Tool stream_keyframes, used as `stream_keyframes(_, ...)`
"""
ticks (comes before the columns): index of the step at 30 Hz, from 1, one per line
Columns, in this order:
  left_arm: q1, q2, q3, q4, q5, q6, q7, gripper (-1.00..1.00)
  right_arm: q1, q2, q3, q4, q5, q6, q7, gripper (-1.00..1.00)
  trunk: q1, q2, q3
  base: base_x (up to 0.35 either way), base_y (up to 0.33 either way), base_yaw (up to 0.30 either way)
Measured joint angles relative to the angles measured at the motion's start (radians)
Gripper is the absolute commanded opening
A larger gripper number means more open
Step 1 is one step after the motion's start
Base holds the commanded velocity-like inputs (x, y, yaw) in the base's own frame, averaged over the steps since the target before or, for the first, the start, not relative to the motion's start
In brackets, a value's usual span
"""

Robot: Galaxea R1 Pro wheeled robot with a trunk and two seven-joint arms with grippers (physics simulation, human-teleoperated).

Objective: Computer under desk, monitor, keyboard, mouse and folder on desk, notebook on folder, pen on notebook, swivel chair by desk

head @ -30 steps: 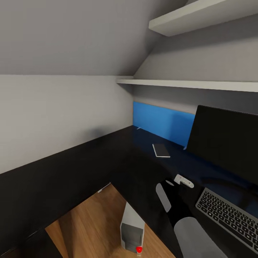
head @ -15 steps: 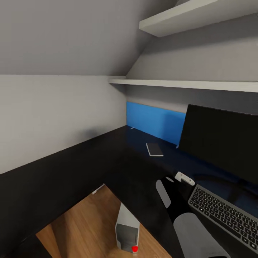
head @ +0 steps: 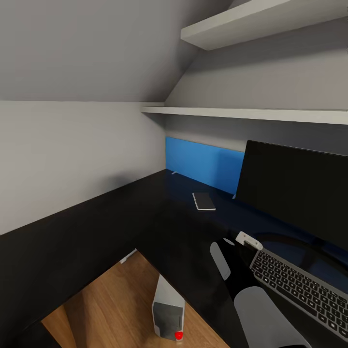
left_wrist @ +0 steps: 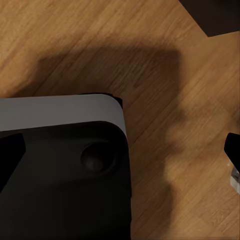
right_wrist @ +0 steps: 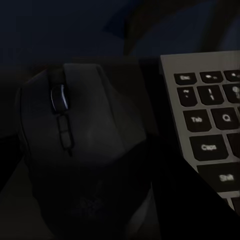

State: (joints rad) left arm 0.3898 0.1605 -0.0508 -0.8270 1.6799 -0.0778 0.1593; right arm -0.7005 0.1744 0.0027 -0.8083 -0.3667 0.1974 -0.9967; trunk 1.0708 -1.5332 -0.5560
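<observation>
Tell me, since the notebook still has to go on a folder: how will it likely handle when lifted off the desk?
The notebook lies flat on the black desk near the blue back panel, so fingers may struggle to get under its thin edge. It looks slim and small, probably light. Its cover may flex if gripped by one corner.

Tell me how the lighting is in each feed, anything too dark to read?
Head view: evenly lit, black desk swallows detail. Right wrist view: very dark, mouse barely separates from the desk; keyboard legends readable. Left wrist view: bright wood floor crossed by a soft shadow.
</observation>
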Motion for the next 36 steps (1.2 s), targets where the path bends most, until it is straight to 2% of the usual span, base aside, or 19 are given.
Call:
stream_keyframes(4, 0.000, 0.000, 0.002, 0.000, 0.003, 0.003, -0.004, 1.00, 0.000, 0.000, 0.000, 0.000, -0.014, 0.001, 0.001, -1.00, 0.000, 0.000, 0.000, 0.000, 0.000, -0.005)
stream_keyframes(12, -0.002, 0.001, 0.006, 0.000, 0.005, -0.007, -0.009, 1.00, -0.001, 0.000, 0.000, 0.000, -0.019, 0.004, 0.001, -1.00, 0.031, -0.056, -0.025, 0.000, 0.000, 0.000)
stream_keyframes(26, -0.002, -0.001, 0.003, 0.002, 0.004, -0.007, 0.003, 1.00, -0.002, 0.000, 0.000, 0.000, -0.019, 0.005, 0.000, -1.00, 0.031, -0.056, -0.027, 0.000, 0.000, -0.068)
stream_keyframes(33, -0.002, -0.002, 0.002, 0.030, 0.002, -0.009, 0.002, 1.00, -0.002, 0.000, 0.000, 0.000, -0.021, 0.005, 0.002, -1.00, 0.031, -0.056, -0.027, 0.010, 0.000, -0.004)
stream_keyframes(36, -0.003, -0.001, 0.003, 0.034, 0.004, -0.008, 0.003, 1.00, -0.002, 0.000, -0.001, 0.000, -0.048, 0.004, 0.004, -1.00, 0.031, -0.056, -0.027, 0.004, 0.000, 0.000)
